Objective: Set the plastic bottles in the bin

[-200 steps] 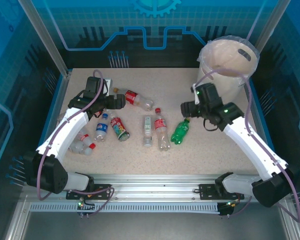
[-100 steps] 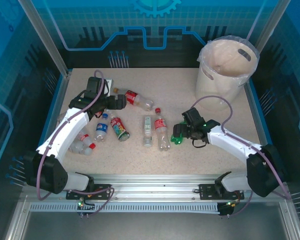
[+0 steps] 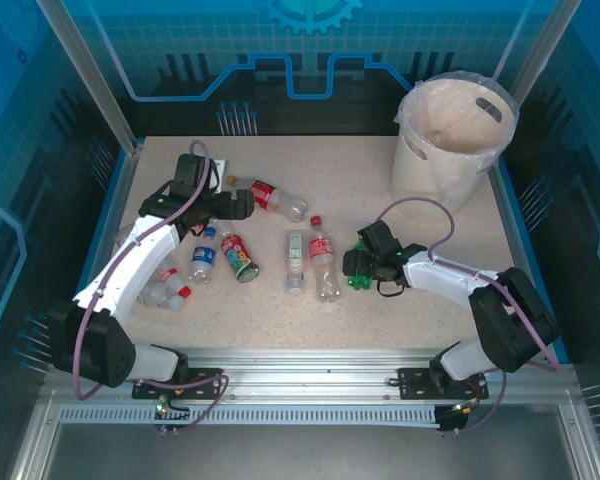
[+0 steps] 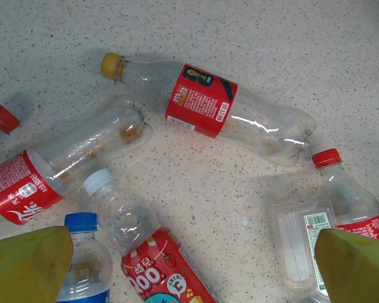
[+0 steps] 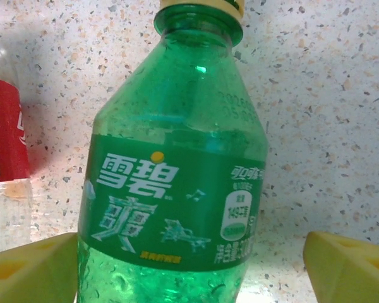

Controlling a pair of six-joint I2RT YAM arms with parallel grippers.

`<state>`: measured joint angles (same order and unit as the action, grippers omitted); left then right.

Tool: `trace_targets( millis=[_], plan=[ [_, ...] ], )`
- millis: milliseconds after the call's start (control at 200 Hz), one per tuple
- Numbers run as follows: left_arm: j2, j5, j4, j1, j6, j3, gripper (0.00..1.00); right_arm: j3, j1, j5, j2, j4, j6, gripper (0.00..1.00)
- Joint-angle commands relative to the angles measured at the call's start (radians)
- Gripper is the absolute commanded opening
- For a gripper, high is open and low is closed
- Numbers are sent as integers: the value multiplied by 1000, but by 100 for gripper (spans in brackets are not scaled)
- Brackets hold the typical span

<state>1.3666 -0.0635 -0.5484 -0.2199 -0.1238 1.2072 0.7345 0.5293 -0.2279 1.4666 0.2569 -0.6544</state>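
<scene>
Right wrist view puts my right claw low, its yellow fingers apart on either side of the green-labelled green plastic bottle lying on the speckled counter. I judge it is straddling the bottle for a squeeze, with nothing clamped yet. My left claw hangs spread wide over the clear red-labelled bottles. The tall white lined bin stands at the far right corner, well apart.

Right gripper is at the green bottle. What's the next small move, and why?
Probably close the right gripper on the green bottle. In the right wrist view the bottle's body sits between the open yellow fingers, one on each side, with a gap showing beside one of them. Nothing is held yet, so a grip should come before any lift toward the bin.
</scene>
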Motion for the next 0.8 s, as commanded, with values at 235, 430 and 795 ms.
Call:
trace_targets(
  millis=[235, 430, 795],
  plan=[
    [13, 1, -15, -7, 9, 3, 99, -21, 3, -31, 2, -21, 11, 70],
    [12, 7, -15, -7, 4, 7, 99, 10, 2, -37, -18, 19, 45, 59],
    [8, 4, -18, -7, 9, 8, 99, 224, 25, -69, -182, 219, 192, 55]
  ],
)
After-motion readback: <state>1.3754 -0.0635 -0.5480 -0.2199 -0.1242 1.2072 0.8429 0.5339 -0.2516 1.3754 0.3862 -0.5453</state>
